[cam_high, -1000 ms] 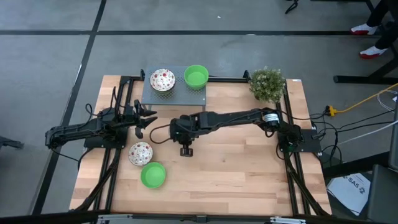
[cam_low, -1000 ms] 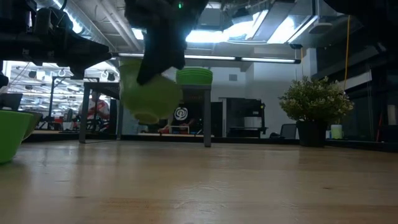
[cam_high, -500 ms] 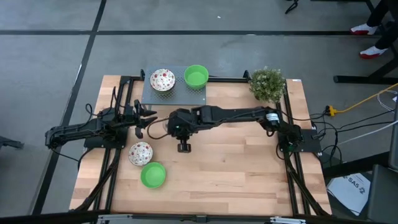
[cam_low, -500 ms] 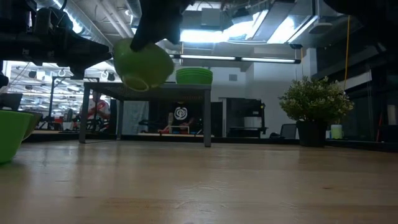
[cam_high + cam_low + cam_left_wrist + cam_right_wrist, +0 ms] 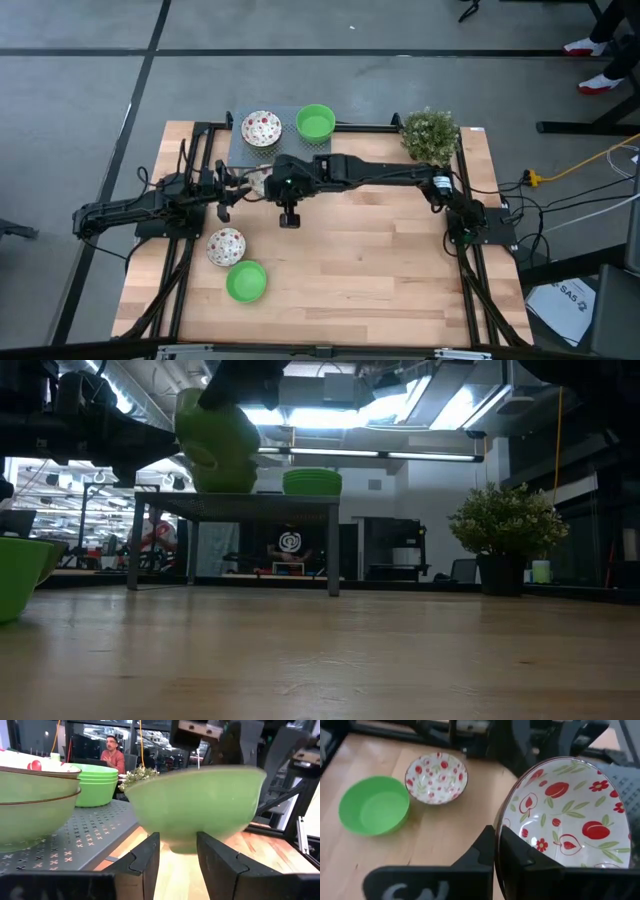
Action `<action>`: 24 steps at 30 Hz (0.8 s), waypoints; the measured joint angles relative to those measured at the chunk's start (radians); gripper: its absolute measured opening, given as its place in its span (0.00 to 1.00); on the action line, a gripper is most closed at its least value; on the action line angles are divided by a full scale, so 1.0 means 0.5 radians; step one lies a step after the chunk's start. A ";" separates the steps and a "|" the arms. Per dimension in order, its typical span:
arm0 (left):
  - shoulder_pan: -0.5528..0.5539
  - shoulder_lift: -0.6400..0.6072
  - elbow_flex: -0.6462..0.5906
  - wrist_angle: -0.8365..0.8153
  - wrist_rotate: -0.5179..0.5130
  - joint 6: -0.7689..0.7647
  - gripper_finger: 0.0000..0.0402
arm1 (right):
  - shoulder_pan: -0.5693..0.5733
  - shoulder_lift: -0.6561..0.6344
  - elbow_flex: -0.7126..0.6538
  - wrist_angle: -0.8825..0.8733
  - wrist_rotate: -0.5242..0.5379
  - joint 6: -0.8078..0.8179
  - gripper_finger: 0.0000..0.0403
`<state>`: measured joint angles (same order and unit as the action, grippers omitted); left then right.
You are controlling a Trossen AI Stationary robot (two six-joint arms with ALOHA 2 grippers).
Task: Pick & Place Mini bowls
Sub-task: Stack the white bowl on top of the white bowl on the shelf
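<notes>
Shifted since earlier toward the grey perforated platform [image 5: 280,150]: right pincer [image 5: 262,182], pinching a patterned bowl [image 5: 258,181]. High view: counter [image 5: 400,270] bare at middle and right; left pincer [image 5: 240,186] spread. Low view: bowl [image 5: 215,445] tilted, raised. Right wrist view: fingers [image 5: 485,851] clamp its rim; bowl [image 5: 567,825] opens sideways.

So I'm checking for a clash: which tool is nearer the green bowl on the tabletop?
Left. The left tool hovers open well behind the green bowl, near the table's left side. The right tool sits slightly farther, gripping a patterned bowl.
</notes>
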<state>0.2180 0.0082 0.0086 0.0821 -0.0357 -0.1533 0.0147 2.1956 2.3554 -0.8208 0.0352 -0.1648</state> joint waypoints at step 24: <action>0.000 0.002 0.000 -0.010 0.005 0.000 0.31 | -0.364 -0.184 -0.002 0.238 -0.269 -0.845 0.03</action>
<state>0.2178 0.0093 0.0086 0.0772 -0.0330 -0.1534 -0.1675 2.1038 2.3547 -0.7021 -0.0993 -0.5872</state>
